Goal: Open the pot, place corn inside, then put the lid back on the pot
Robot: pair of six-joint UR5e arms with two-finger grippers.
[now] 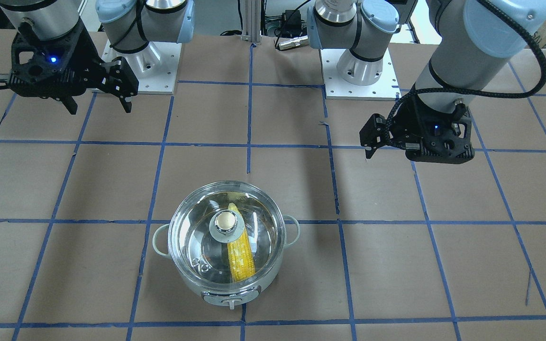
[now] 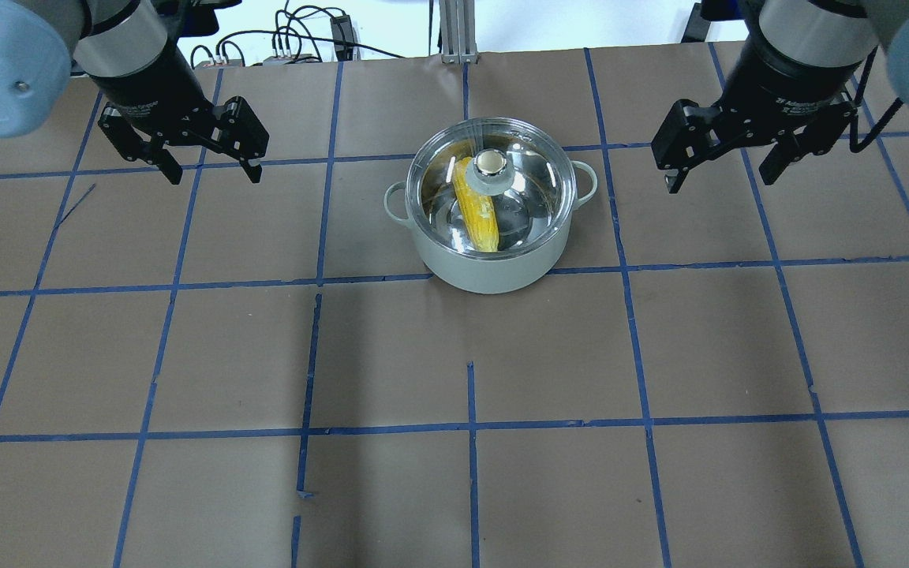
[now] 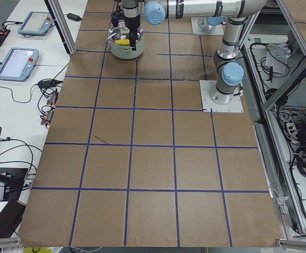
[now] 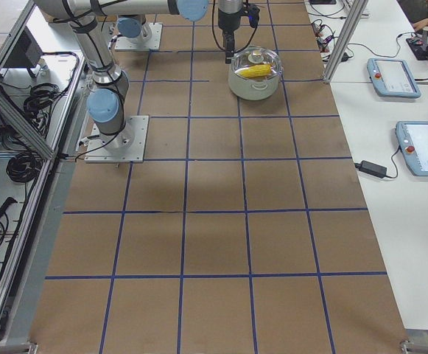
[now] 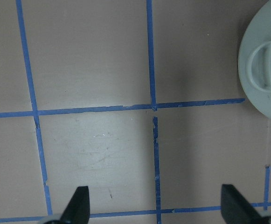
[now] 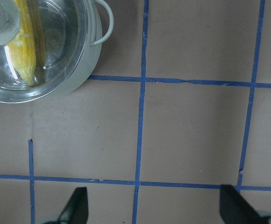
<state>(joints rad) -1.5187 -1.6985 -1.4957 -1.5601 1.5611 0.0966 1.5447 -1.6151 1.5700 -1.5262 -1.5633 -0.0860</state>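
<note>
The pot [image 2: 486, 267] stands on the table's far middle, with its front knob [image 1: 232, 301] facing away from me. The clear glass lid [image 2: 533, 170] sits on the pot, with its metallic knob [image 2: 491, 162] upright in the middle. The yellow corn [image 2: 476, 214] lies inside the pot under the lid, also seen in the front view [image 1: 241, 259] and the right wrist view [image 6: 27, 51]. My left gripper [image 2: 213, 173] is open and empty, hovering left of the pot. My right gripper [image 2: 719, 180] is open and empty, hovering right of the pot. The pot's handle [image 5: 261, 70] shows in the left wrist view.
The brown table surface carries a blue tape grid [image 2: 470, 426]. The two arm base plates [image 1: 358, 80] are at the robot's side. Teach pendants [image 4: 394, 77] and cables lie on the white side tables beyond the table's far edge.
</note>
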